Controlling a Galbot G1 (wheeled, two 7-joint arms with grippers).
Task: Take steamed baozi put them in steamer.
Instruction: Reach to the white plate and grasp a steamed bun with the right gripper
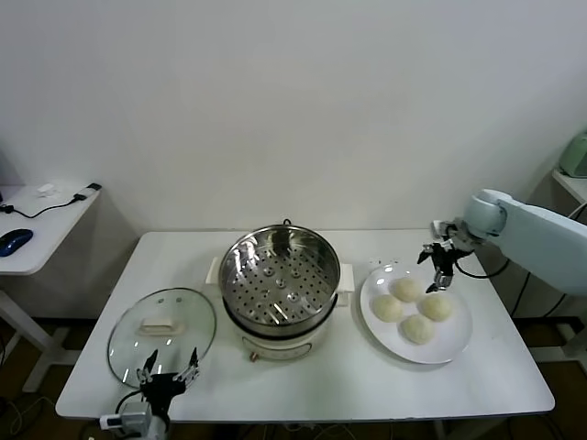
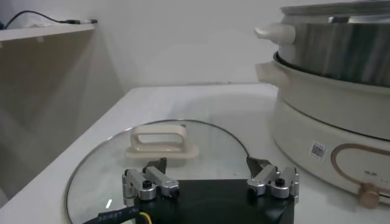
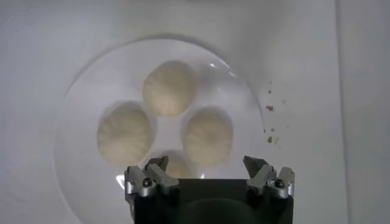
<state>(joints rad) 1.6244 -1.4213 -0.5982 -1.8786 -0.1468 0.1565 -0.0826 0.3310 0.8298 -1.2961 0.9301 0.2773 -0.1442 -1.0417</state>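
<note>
R gripper [image 1: 441, 269] open over baozi [image 3: 169, 87] (one half-hidden).

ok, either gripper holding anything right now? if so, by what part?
Nothing held. The right gripper is open above the baozi on the plate; the left gripper is open over the glass lid.

A big white desk [image 1: 514, 367] stands against a plain white wall [image 1: 293, 101]. To the left is a smaller white side table [image 1: 37, 234] with a blue mouse [image 1: 15, 241] and a black cable [image 1: 55, 205] on it.
</note>
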